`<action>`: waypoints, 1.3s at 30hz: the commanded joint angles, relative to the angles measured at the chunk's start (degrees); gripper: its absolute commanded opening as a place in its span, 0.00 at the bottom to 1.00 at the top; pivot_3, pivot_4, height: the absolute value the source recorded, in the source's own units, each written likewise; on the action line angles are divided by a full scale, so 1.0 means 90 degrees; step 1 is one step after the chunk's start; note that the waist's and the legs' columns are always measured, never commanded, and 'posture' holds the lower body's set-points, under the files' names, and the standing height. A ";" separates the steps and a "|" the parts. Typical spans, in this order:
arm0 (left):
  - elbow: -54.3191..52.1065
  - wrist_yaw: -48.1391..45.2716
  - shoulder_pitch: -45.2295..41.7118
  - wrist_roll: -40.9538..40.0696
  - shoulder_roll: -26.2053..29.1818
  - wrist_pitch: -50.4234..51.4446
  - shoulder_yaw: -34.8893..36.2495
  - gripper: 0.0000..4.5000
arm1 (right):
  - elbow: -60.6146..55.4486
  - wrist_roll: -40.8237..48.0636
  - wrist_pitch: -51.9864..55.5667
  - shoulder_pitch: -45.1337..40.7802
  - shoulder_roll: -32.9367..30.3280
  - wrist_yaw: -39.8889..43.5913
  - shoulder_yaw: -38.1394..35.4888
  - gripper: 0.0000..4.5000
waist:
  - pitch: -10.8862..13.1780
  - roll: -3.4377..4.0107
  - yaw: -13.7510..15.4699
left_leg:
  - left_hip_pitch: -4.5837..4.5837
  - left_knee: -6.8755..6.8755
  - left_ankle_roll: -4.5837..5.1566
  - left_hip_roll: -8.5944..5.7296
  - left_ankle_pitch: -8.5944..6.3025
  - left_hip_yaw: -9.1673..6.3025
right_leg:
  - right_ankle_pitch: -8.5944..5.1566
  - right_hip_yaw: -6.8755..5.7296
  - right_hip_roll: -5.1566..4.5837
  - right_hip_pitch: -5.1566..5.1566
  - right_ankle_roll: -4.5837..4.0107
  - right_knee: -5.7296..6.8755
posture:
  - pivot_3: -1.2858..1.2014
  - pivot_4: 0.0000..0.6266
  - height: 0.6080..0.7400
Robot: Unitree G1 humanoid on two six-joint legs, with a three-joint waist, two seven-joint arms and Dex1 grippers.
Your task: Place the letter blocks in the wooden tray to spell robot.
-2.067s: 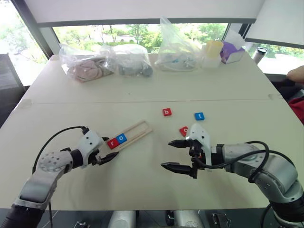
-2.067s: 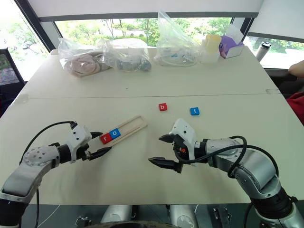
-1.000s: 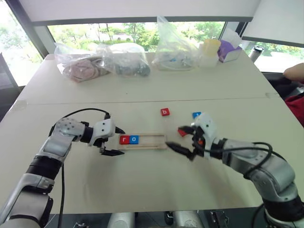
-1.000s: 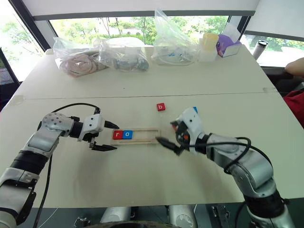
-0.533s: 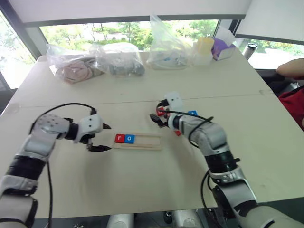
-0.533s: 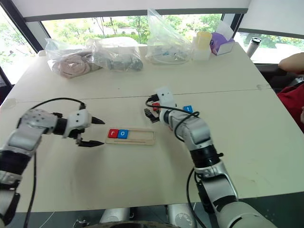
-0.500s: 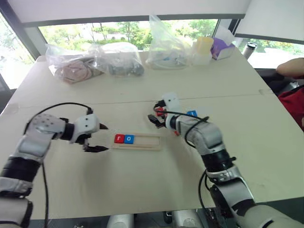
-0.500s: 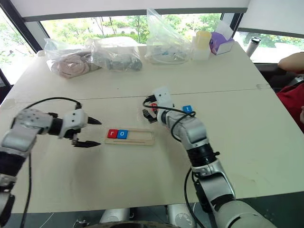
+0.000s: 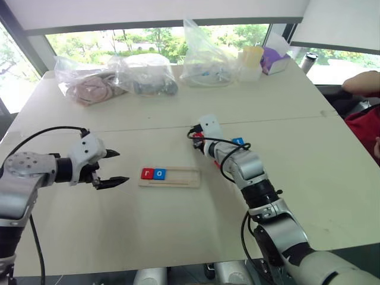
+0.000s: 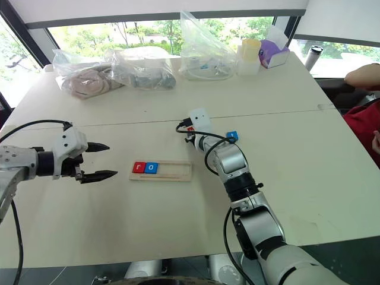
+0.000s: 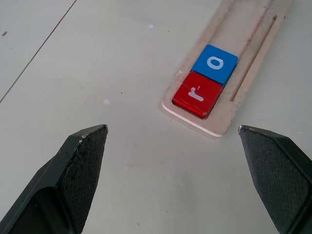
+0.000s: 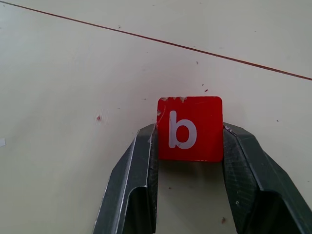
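Overhead: wooden tray [image 9: 169, 177] mid-table [image 9: 178, 231], held r [image 9: 146, 173] and o [image 9: 159, 174]. Left wrist: left gripper [image 11: 173, 161] spread, empty. Right wrist: right gripper [image 12: 190, 146] pinched b block [image 12: 190, 127] by side edges; likely light, rigid, slick.

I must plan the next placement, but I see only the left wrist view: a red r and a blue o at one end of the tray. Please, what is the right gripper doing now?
Observer: The right gripper is shut on the red b block, one finger on each side of it.
Operator: Is the b block lifted or on the table?
Observer: I cannot tell; the table is right behind it.
Operator: How many slots of the wooden tray are free?
Observer: In the wooden tray, everything past the r block and the o block is free.
Operator: Where is the t?
Observer: A blue block lies on the table beside the right arm; its letter is too small to read.
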 commanded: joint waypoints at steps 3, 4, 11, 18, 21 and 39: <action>-0.0304 0.0142 -0.0255 -0.0131 -0.0175 -0.0008 -0.0143 1.00 | -0.0634 -0.0233 -0.0088 -0.0035 -0.0119 0.0201 0.0065 0.26 | 0.0001 0.0002 0.0005 | -0.0001 0.0000 0.0000 -0.0001 0.0000 0.0001 | 0.0000 0.0001 -0.0001 -0.0002 -0.0001 0.0001 | 0.52 0.24 1.00; -0.0407 0.0150 -0.0316 -0.0203 -0.0238 0.0063 -0.0189 1.00 | -0.1034 -0.0200 0.0048 0.0001 -0.0241 0.0253 -0.0021 0.26 | 0.0001 0.0002 0.0012 | -0.0005 0.0000 0.0000 -0.0001 0.0000 0.0002 | 0.0000 0.0001 -0.0002 -0.0005 0.0000 0.0001 | 0.52 0.24 1.00; -0.1058 0.0217 -0.0578 -0.0672 -0.0565 0.0600 -0.0548 1.00 | -0.5810 0.0496 0.3857 0.1483 -0.1043 0.0396 -0.1351 0.26 | -0.0001 -0.0002 0.0186 | -0.0019 -0.0001 0.0001 -0.0014 -0.0001 -0.0011 | -0.0007 -0.0002 -0.0024 -0.0007 0.0014 -0.0005 | 0.52 0.24 1.00; -0.0583 0.0163 -0.1071 -0.0547 -0.0839 0.0446 -0.1025 1.00 | -0.7099 -0.0140 0.5051 0.3038 0.0682 -0.0571 -0.2151 0.26 | 0.0003 0.0004 0.0149 | -0.0002 -0.0005 0.0002 -0.0001 -0.0001 -0.0012 | -0.0022 0.0000 0.0011 -0.0009 -0.0005 0.0005 | 0.52 0.24 1.00; -0.0314 0.0037 -0.1228 -0.0430 -0.0864 0.0249 -0.1227 1.00 | -0.7216 -0.0222 0.5051 0.3277 0.0981 -0.0803 -0.1952 0.26 | 0.0002 0.0003 0.0126 | 0.0005 0.0003 -0.0004 -0.0002 0.0003 -0.0016 | -0.0020 0.0012 0.0022 -0.0011 -0.0030 0.0007 | 0.52 0.24 1.00; -0.0212 -0.0130 -0.1393 -0.0616 -0.0916 0.0271 -0.1186 1.00 | -0.7352 0.0232 0.4533 0.2887 -0.0716 0.0080 -0.1841 0.99 | 0.0006 0.0002 0.0008 | -0.0002 -0.0001 -0.0006 -0.0005 0.0003 -0.0013 | -0.0026 0.0017 0.0015 -0.0014 -0.0018 0.0003 | 0.52 0.24 1.00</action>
